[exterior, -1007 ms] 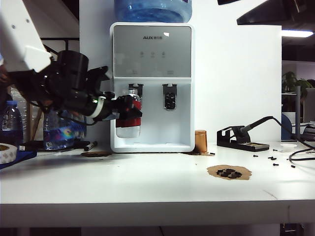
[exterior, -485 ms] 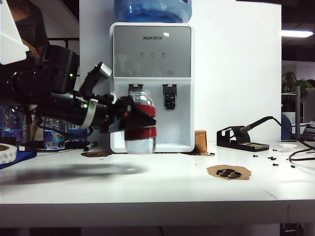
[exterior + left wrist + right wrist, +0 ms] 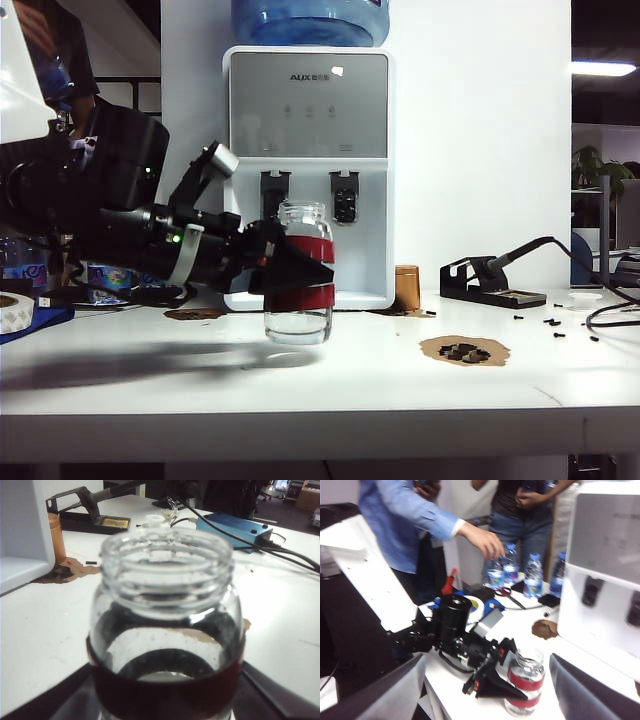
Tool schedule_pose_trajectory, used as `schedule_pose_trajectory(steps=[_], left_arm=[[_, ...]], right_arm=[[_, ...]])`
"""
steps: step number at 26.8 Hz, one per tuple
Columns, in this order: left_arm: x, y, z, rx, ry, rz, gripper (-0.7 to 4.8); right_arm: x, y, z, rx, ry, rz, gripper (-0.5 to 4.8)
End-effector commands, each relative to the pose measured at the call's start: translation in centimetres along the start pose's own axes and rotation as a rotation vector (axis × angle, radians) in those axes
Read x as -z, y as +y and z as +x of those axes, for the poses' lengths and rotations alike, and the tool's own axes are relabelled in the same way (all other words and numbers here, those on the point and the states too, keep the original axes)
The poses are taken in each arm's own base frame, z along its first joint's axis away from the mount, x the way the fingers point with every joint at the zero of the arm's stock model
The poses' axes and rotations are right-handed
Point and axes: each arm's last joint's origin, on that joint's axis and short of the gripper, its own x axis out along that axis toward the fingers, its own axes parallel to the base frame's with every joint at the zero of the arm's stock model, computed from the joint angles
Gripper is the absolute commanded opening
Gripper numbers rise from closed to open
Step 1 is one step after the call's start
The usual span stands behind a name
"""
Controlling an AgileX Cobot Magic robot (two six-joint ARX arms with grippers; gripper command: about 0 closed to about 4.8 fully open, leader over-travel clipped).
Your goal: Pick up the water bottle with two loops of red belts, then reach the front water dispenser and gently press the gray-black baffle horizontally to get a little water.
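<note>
A: The water bottle [image 3: 298, 272] is now out in front of the water dispenser [image 3: 308, 170], no longer tucked into the recess. A second ago it sat up under the gray-black baffle [image 3: 275, 188]; since then it has come away toward the camera and dropped, until its base rests on or just above the desk [image 3: 330, 390]. I cannot tell which.

B: So what does that mean for the job?

A: My reading is that the press at the lever is over. A shallow layer of water seems to sit in the bottom of the glass, which fits "a little water", and what remains looks like setting the bottle down and letting go.

B: Where does it stand relative to the dispenser?

A: At about 6 o'clock from the left tap, near the drip tray, upright, both red bands showing.

B: And the left end effector [image 3: 292, 272]?

A: It reaches in from 9 o'clock and grips the bottle across the banded body. In the left wrist view the dark fingers [image 3: 270, 695] flank the glass [image 3: 167, 630] on both sides, clamped round its middle.

B: The right one?

A: The right end effector [image 3: 485, 690] holds nothing. Its two grey fingers stand wide apart at the edges of its own wrist view, well back from the bottle [image 3: 525, 687], looking down on the left arm.
</note>
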Motion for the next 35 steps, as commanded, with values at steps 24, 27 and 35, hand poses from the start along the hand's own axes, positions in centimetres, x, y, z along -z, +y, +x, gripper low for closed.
schedule_pose_trajectory(steps=[24, 27, 35], left_arm=[[3.5, 0.3, -1.3, -0.012, 0.076, 0.077, 1.08], [3.5, 0.3, -1.4, 0.010, 0.072, 0.076, 2.96], [3.5, 0.1, -1.4, 0.068, 0.061, 0.075, 4.79]], right_arm=[[1.9, 4.6, -5.4, 0.216, 0.053, -0.091, -0.02], [2.7, 4.9, -5.6, 0.233, 0.044, -0.099, -0.02], [5.6, 5.6, -6.2, 0.293, -0.057, -0.108, -0.02]])
